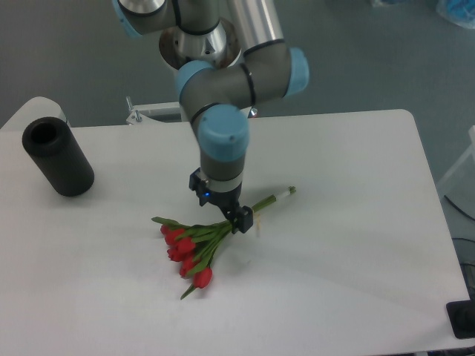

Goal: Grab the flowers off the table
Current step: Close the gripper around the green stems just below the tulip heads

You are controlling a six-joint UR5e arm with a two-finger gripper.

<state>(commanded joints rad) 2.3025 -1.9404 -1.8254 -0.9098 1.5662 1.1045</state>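
The flowers [190,249] are a small bunch of red tulip buds with long green stems and leaves. They lie near the middle of the white table [349,245], buds toward the front left and stem ends [280,195] toward the back right. My gripper [240,220] is above the stems, just behind the leaves. Its black fingers are open above the stems. The bunch still lies low on the tabletop. The part of the stems under the fingers is hidden.
A black cylinder [58,157] stands on the table at the back left. The arm's base [200,37] stands at the table's far edge. A small dark object [464,317] sits at the front right corner.
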